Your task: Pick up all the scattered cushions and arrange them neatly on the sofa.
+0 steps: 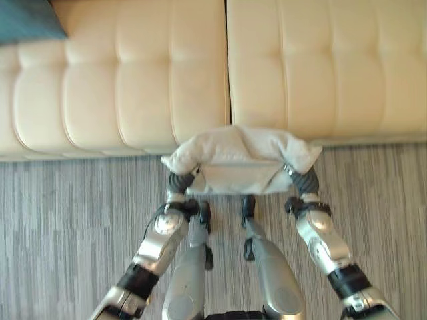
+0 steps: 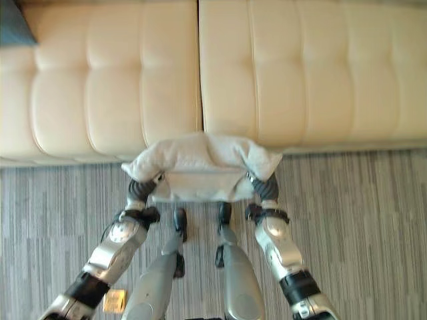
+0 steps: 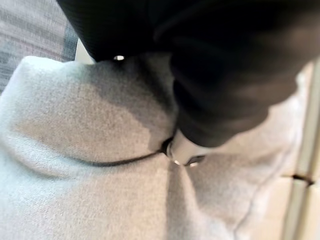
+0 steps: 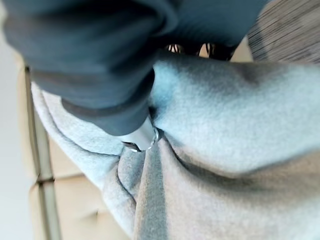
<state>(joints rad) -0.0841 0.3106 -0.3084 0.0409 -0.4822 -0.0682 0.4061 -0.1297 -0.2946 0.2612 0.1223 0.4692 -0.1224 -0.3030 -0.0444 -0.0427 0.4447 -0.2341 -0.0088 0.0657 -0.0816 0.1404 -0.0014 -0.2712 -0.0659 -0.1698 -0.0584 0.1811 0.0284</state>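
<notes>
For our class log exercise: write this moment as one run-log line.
cushion: held off floor before sofa | left hand: pinching cushion | right hand: pinching cushion

A striped grey carpet [image 1: 60, 227] covers the floor. A small yellow tag [image 2: 115, 301] lies on it at seven o'clock.

The fingers of the left hand [image 1: 180, 181] and the right hand [image 1: 305, 180] are buried in the pale cushion [image 1: 239, 159]. A dark cushion [image 1: 27, 20] is cut off at the upper left of the frame.
</notes>
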